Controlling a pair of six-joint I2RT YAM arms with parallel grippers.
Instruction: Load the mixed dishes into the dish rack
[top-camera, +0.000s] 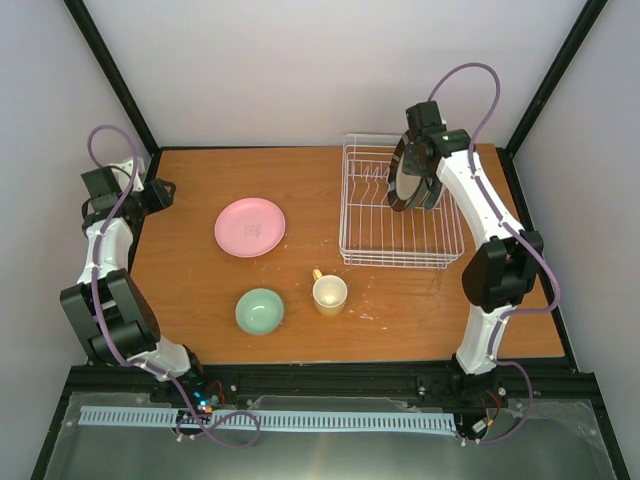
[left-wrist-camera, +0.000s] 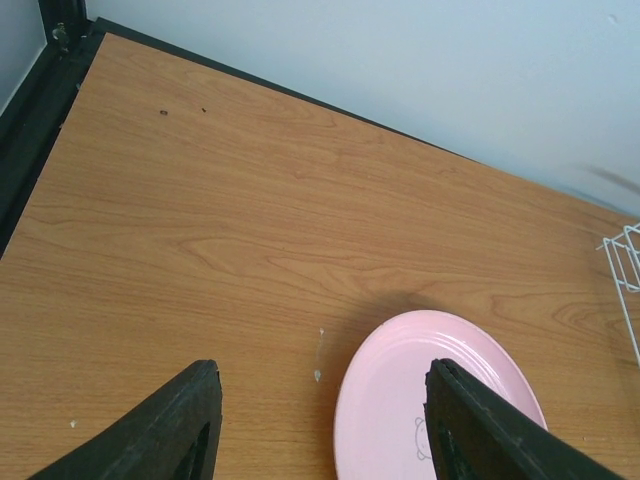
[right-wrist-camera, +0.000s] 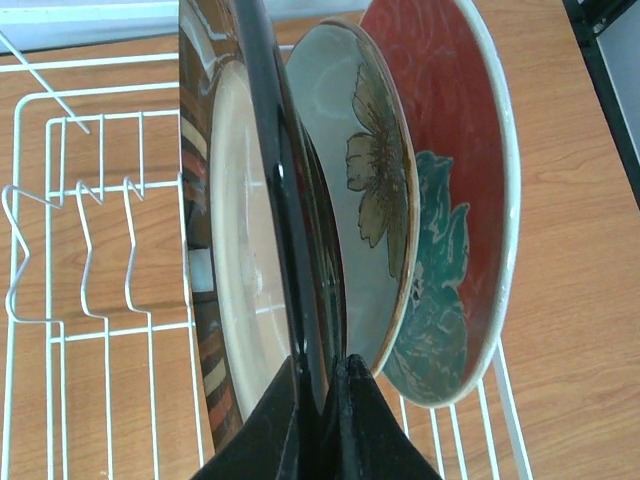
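The right pincer (right-wrist-camera: 322, 372), clamped on the dark plate (right-wrist-camera: 235, 250), should ease it upright into the dish rack (right-wrist-camera: 128, 250) slot beside the green plate (right-wrist-camera: 345, 120).

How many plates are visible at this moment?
4. A pink plate lies flat on the table; three stand in the dish rack: a red plate, a green flowered plate, and a dark plate pinched by the right gripper. None seems hidden.
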